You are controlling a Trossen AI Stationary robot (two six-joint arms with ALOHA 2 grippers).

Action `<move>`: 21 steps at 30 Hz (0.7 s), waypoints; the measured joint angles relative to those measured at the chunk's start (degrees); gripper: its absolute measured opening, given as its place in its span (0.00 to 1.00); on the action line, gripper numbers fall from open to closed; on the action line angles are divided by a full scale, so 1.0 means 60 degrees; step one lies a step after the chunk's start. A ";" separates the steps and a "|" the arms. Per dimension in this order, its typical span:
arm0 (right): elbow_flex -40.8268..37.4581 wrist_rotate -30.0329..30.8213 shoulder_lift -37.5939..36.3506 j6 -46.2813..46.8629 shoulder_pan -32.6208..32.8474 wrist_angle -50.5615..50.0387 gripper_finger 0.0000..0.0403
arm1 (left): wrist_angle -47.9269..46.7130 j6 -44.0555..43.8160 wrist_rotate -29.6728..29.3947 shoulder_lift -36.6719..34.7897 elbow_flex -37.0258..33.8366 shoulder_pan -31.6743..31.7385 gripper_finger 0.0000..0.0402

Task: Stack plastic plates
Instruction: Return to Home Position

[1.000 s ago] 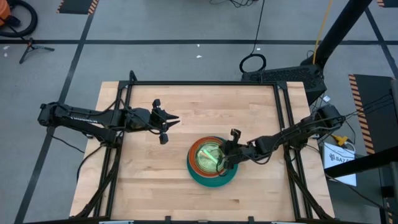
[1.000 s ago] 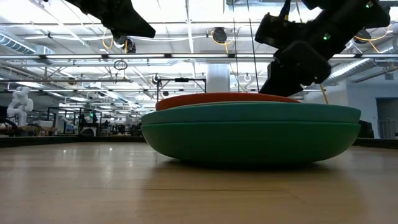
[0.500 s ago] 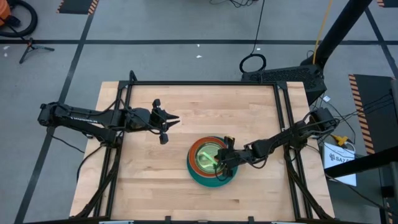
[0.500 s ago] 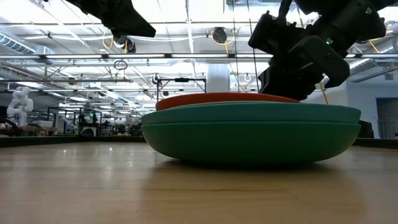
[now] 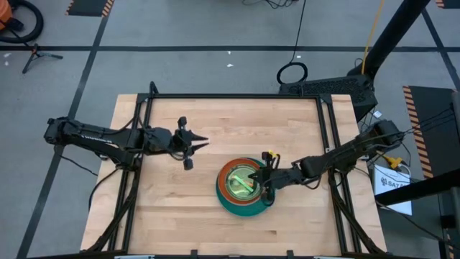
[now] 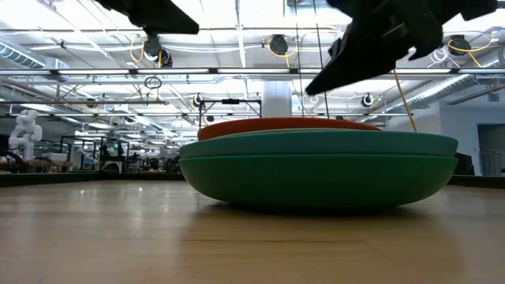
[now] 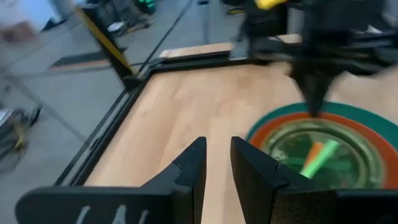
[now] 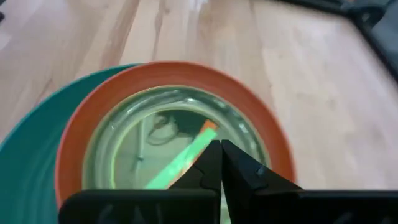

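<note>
We look into a robotics lab hall. Ceiling trusses (image 6: 237, 73) run overhead, and a white humanoid robot (image 6: 24, 131) stands far behind.

Dark slender arms (image 5: 93, 135) with black angular fingers (image 7: 186, 173).

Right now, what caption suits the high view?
Plastic plates stacked on the table; right gripper hovers shut above the stack's right side, left gripper waits aside.
</note>
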 joint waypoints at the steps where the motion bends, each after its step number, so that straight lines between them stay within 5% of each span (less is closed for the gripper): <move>1: -0.0028 0.0010 -0.0221 -0.0256 -0.0002 -0.0081 0.00 | 0.0014 0.0186 0.0003 0.0000 0.0000 -0.0147 0.20; 21: -0.3743 -0.0012 -0.5603 -0.1083 -0.1100 0.0913 0.00 | -0.0882 0.0585 0.0003 -0.0535 -0.0007 -0.0962 0.20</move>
